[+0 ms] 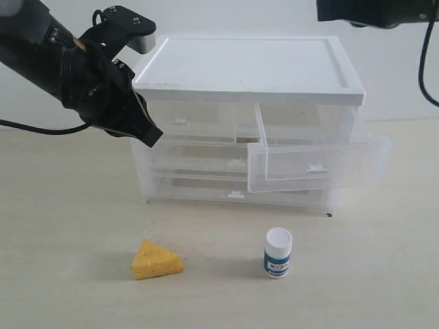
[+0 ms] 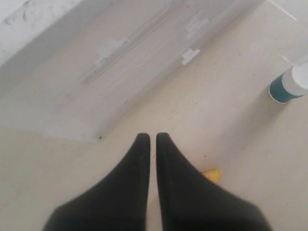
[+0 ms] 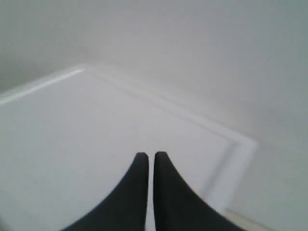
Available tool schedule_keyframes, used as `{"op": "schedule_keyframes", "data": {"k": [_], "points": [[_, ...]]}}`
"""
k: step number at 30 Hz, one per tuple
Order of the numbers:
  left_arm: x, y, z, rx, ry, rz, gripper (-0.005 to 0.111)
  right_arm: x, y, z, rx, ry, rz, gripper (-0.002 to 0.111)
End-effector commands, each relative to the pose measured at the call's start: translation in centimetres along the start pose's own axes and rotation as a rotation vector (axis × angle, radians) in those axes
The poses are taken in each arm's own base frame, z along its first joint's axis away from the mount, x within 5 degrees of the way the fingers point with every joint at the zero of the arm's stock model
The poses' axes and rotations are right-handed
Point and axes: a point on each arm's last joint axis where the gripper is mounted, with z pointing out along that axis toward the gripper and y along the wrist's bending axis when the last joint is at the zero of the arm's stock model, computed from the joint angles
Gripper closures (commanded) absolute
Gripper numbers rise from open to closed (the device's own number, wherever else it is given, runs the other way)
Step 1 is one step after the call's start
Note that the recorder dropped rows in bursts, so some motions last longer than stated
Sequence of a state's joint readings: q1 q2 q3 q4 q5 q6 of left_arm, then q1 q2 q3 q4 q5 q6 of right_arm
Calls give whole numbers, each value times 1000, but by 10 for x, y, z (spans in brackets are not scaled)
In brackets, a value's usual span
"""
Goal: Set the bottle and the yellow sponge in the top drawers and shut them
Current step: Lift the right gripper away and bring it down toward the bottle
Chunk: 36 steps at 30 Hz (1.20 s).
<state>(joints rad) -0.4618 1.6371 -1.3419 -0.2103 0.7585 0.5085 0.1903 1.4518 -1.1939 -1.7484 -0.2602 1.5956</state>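
Risks from here: the top-R drawer (image 1: 315, 161) hangs far out of the cabinet (image 1: 247, 68) and skewed, so a push could jam or drop it. The top-L drawer (image 1: 180, 122) is shut. My left gripper (image 1: 152, 136), jaws nearly together & empty, is at the cabinet's front L corner and could shove the cabinet. The right gripper (image 3: 150, 156), jaws near-closed & empty, is above the cabinet top. Both drawers look empty. The bottle (image 1: 278, 253) & yellow sponge (image 1: 156, 260) are on the table (image 1: 68, 226) in front of the cabinet.

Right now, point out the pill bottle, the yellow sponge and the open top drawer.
pill bottle (image 1: 278, 259): exterior view, on its teal-and-white label.
yellow sponge (image 1: 157, 260): exterior view, on its front face.
open top drawer (image 1: 312, 152): exterior view, on its clear front panel.
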Motion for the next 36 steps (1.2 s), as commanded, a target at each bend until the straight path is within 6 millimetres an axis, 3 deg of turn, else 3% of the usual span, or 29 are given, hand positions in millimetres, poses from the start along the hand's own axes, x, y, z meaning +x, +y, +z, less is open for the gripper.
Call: {"op": "schedule_keyframes", "data": {"k": [1, 6, 10, 13, 17, 20, 23, 28, 32, 36], "points": [[1, 1, -2, -4, -2, 0, 103, -5, -39, -12, 430, 9, -150, 108], [0, 1, -2, -6, -5, 0, 103, -1, -66, -31, 771, 164, -329, 108], [0, 1, -2, -6, -5, 0, 103, 15, -73, -42, 860, 398, -346, 108], [0, 1, -2, -6, -5, 0, 103, 35, -68, -46, 782, 632, -298, 108], [0, 1, -2, -6, -5, 0, 103, 63, -48, -53, 537, 958, -201, 108], [1, 1, -2, -3, -1, 0, 103, 72, -33, -62, 359, 1092, -120, 108], [1, 1, -2, -2, 1, 0, 103, 73, -17, -71, 246, 1052, -31, 108], [1, 1, -2, -5, -4, 0, 103, 75, 5, -98, 179, 789, 56, 108], [0, 1, -2, -7, -8, 0, 103, 91, 30, -119, 81, 590, 101, 108], [0, 1, -2, -9, -10, 0, 103, 120, 53, -126, 64, 340, 166, 108]]}}
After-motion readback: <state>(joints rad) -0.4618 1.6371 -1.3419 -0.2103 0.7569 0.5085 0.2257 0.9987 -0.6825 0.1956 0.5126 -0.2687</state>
